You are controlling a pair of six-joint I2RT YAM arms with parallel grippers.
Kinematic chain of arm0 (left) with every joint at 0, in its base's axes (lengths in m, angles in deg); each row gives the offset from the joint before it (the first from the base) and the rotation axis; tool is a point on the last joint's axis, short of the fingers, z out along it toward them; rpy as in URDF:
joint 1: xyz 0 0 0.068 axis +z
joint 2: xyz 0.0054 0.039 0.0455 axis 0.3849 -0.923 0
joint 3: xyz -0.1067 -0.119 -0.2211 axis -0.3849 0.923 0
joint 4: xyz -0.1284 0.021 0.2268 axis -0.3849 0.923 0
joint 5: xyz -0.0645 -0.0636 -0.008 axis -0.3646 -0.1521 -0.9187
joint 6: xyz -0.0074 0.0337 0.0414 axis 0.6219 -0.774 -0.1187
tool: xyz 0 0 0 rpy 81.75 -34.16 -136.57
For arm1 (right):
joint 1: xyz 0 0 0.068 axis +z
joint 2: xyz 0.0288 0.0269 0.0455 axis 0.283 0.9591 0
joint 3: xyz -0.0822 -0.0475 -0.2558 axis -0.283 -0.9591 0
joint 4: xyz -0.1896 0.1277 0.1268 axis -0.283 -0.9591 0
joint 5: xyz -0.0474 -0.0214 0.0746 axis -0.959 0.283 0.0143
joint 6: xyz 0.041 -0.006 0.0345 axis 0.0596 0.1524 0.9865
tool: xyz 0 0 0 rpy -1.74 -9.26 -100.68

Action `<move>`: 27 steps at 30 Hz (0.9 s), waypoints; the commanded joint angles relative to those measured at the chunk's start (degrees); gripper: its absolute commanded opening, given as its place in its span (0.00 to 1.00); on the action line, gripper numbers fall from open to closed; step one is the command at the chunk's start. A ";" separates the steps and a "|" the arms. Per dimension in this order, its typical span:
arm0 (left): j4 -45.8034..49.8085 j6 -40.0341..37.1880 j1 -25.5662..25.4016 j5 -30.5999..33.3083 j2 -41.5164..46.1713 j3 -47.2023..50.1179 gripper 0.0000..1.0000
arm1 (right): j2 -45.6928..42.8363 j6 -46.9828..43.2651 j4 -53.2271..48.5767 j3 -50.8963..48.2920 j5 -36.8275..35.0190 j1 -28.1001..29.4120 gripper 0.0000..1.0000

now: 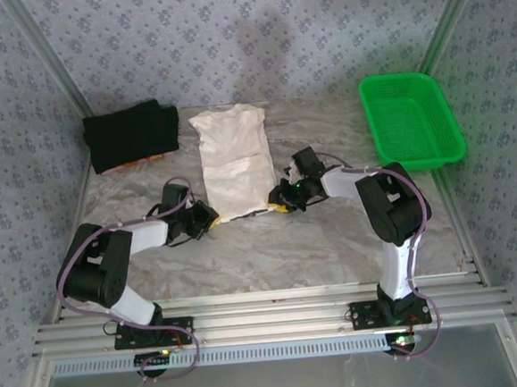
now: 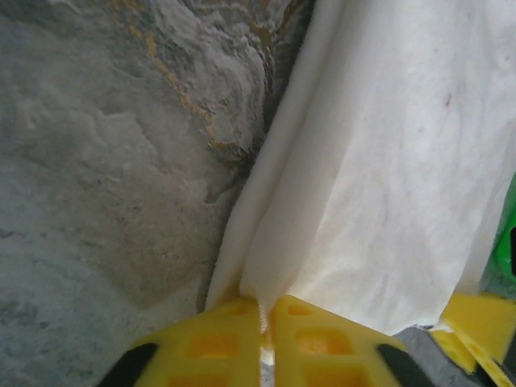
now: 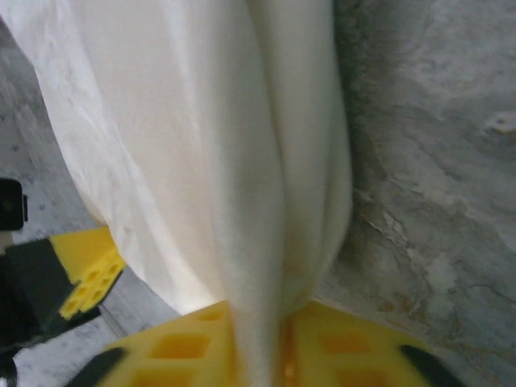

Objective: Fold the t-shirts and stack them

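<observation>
Scanning from the left, I see the black t-shirt (image 1: 131,136) folded at the far-left corner of the desk (image 1: 334,241) — parked there, I'd judge, as the base of the stack. My left fingers (image 2: 210,343) are pinched tight on the near-left hem corner of the cream-white t-shirt (image 1: 231,162), which lies flat mid-desk, collar away from me. My right fingers (image 3: 177,351) are clamped on the near-right corner likewise — two matched grips should keep the hem level when it's carried toward the collar. The green basket (image 1: 409,119) sits well apart, far right.
</observation>
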 commanded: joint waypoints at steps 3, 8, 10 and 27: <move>8.17 -3.63 -0.35 0.95 2.19 -3.22 0.00 | -1.80 -0.55 -4.15 0.14 -0.80 -0.18 0.02; 15.95 -5.83 -0.35 2.94 9.29 -2.00 0.00 | -6.34 -1.77 -8.87 -0.92 -2.20 0.00 0.00; 17.89 -5.38 -0.57 3.77 13.31 -0.56 0.00 | -8.33 -1.54 -10.16 -1.93 -2.55 0.29 0.00; 41.51 8.54 -19.17 17.16 49.31 7.82 0.00 | -31.49 13.85 -17.63 -17.85 -13.19 16.98 0.00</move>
